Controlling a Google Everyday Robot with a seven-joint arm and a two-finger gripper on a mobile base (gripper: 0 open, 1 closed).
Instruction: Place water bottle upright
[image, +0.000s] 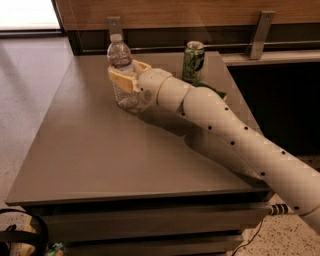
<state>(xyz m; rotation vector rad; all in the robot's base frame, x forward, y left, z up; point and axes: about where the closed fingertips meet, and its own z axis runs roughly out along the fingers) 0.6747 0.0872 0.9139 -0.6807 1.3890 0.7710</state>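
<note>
The water bottle (120, 52), clear with a white cap and a thin reddish label band, stands upright on the grey table (95, 150) at the far left-centre. My gripper (123, 71) reaches in from the right, its yellowish fingers (120, 79) open around the bottle's middle, one on each side. The bottle's base rests on the tabletop. My white arm (225, 130) runs diagonally across the table's right half.
A green drink can (193, 61) stands upright at the back, just right of my wrist. A dark green object (212, 91) lies partly hidden behind my arm. A wooden wall with metal brackets (263, 33) borders the back edge. Floor lies to the left.
</note>
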